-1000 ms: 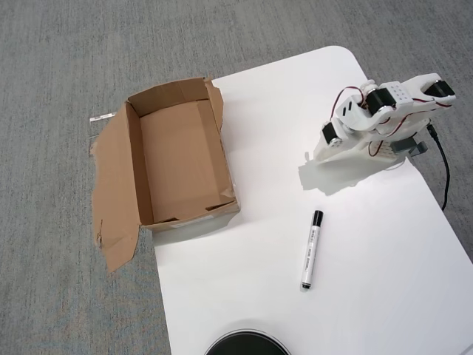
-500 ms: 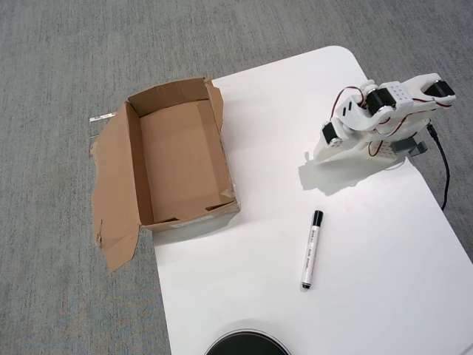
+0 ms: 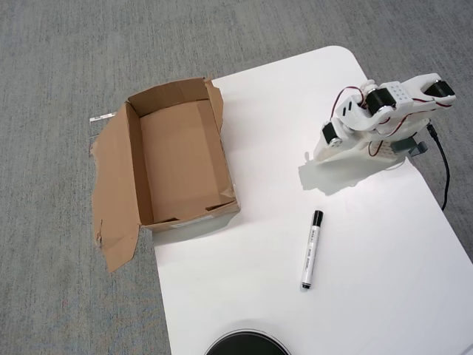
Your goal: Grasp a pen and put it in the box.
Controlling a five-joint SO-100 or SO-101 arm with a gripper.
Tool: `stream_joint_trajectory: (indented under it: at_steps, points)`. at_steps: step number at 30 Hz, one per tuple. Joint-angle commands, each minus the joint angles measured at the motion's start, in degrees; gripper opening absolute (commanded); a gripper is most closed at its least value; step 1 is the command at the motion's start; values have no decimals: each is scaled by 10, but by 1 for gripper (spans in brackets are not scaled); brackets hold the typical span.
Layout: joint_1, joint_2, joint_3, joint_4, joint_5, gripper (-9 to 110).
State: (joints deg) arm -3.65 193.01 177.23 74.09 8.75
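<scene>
The pen [image 3: 312,249] lies flat on the white surface [image 3: 384,296], well apart from the box [image 3: 177,159]. It looks light, hard and smooth, so it may roll or slip. The middle of its white part seems the best place to hold. The arm [image 3: 377,118] sits folded up, away from the pen. I cannot tell if its fingers are open.

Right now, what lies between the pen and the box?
Nothing: in the overhead view, only bare white table separates the pen from the box.
</scene>
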Motion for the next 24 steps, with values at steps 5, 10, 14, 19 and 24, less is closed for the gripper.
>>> stream_joint_trajectory:
  at_steps: [5, 10, 14, 19, 24]
  points:
    - [2, 33, -17, 33, 7, 0]
    - [3, 33, -18, 33, 5, 0]
    - [1, 33, -18, 33, 8, 0]
    - [-2, 31, -30, 33, 8, 0]
    - [4, 27, -101, 33, 8, 0]
